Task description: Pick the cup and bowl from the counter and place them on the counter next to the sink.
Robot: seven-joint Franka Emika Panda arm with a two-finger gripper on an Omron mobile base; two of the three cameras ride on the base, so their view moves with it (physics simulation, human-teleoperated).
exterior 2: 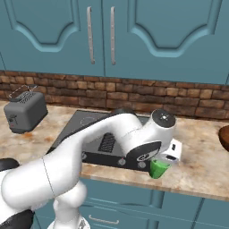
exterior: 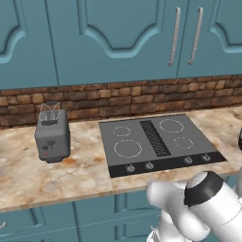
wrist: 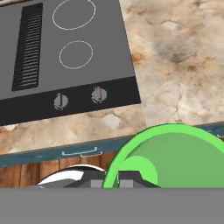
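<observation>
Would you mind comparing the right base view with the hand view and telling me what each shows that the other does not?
Right base view alone: the grey toaster at the counter's left end, the brick backsplash, the upper cabinet doors with silver handles, and the dark bowl at the right edge. Hand view alone: the wooden floor below the counter edge, and the cup's inside. Both share the green cup pinched at its rim in the shut gripper, the dark stovetop with its knobs, and the marbled counter.
</observation>
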